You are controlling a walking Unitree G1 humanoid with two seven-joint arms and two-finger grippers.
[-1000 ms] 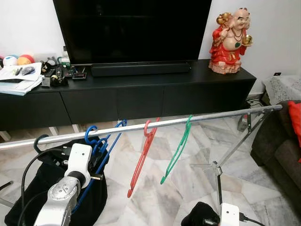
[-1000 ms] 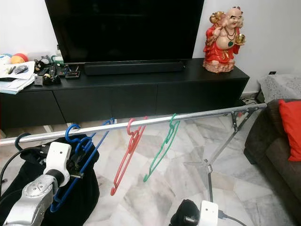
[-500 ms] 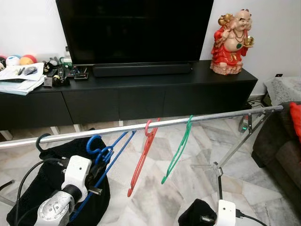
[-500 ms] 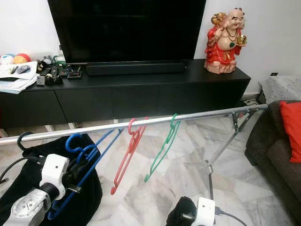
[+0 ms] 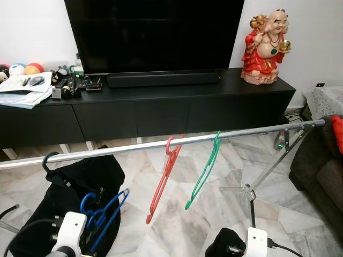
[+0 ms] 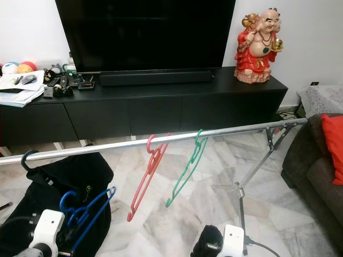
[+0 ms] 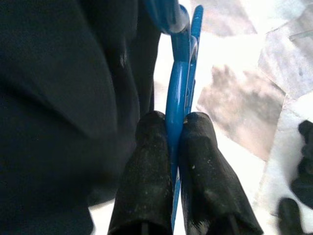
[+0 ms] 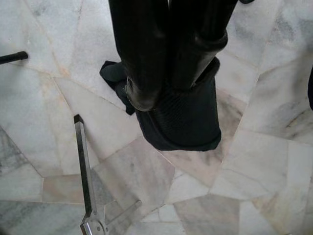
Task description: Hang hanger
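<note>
A silver rail (image 5: 230, 134) crosses the room, sloping up to the right. A red hanger (image 5: 163, 179) and a green hanger (image 5: 204, 170) hang from its middle. At its left end a black hook (image 5: 47, 159) carries a black garment (image 5: 80, 179). Well below the rail at the lower left, in front of that garment, my left gripper (image 7: 171, 120) is shut on a blue hanger (image 5: 101, 216); its stem is pinched between the two fingers (image 7: 144, 161). My right gripper (image 8: 164, 93) hangs low over the floor, shut on a black cloth item.
A black TV cabinet (image 5: 161, 107) with a large TV stands behind the rail, a red figurine (image 5: 265, 45) at its right end. The rail's folding leg (image 5: 268, 171) stands at the right, next to a dark sofa (image 5: 321, 176). Marble floor lies under the hangers.
My left arm has dropped from rail height to the lower left, taking the blue hanger down and away from the rail. The red and green hangers have not moved.
</note>
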